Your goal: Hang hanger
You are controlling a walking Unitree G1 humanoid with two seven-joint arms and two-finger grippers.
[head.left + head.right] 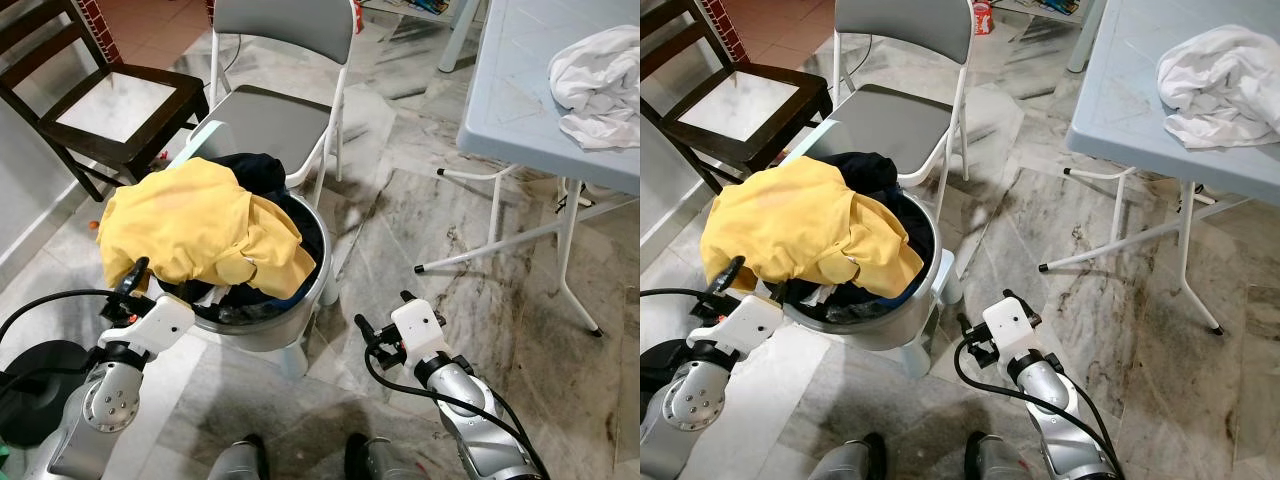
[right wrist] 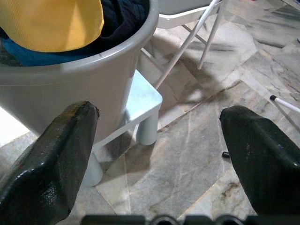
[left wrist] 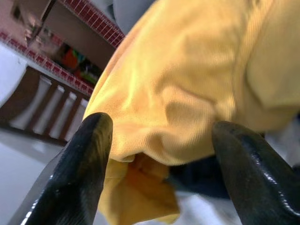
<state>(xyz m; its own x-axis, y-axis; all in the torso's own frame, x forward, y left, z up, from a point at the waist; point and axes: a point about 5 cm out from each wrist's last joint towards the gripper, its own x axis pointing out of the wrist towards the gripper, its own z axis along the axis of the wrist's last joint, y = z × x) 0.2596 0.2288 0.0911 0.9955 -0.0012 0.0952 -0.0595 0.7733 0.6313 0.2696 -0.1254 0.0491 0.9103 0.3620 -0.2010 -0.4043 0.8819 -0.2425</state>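
Hanger location cannot be told: none can be made out in these views, and if one is present it may be buried under the yellow garment [image 1: 195,232] heaped over the grey laundry basket [image 1: 300,318]. The basket is set on a low white stool [image 2: 140,105], probably to bring the clothes within arm reach. The left gripper [image 3: 157,157] is spread wide just at the hanging hem of the yellow garment, fingers either side but nothing pinched yet; judged as lined up to grasp the cloth. The right gripper [image 2: 159,150] is released and empty, held low over the marble floor [image 1: 400,230] beside the basket. Dark and blue clothes under the yellow one are mostly covered. A white cloth [image 1: 598,85] lies on the pale blue table [image 1: 520,90], cut off by the frame edge. No rail or hook for hanging can be made out.
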